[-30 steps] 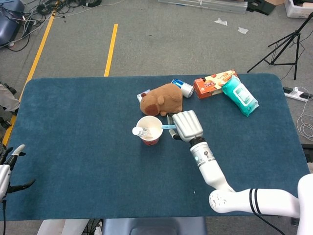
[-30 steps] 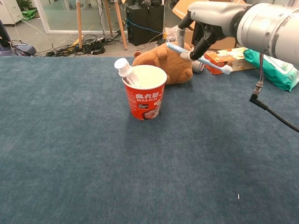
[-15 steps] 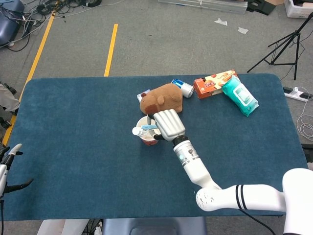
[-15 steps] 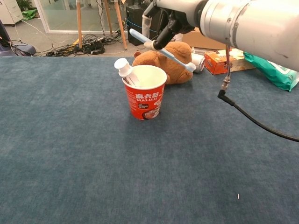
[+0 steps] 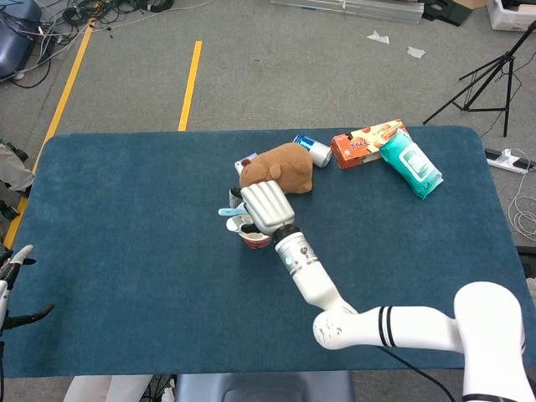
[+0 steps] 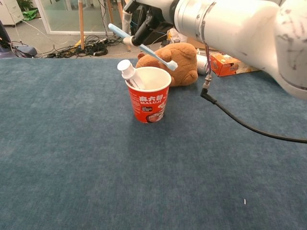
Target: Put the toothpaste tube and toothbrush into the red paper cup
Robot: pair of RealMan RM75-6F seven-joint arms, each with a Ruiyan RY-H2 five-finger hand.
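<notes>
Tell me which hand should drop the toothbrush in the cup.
Right. The right hand already holds the toothbrush above the red paper cup, where the toothpaste tube already stands. The left hand hangs above the table's left edge.

Both views are bright and evenly lit, with soft light that seems to fall from overhead. On the table (image 5: 126, 218) shadows are faint and short; in the chest view the red paper cup (image 6: 148, 101) throws only a pale, diffuse shade at its base. The white arm casing (image 6: 230, 24) close to the chest camera shows mild glare and looks slightly soft, and it is stretched large by the wide lens. The head view is sharp across the table, with little visible bending at the edges.
</notes>
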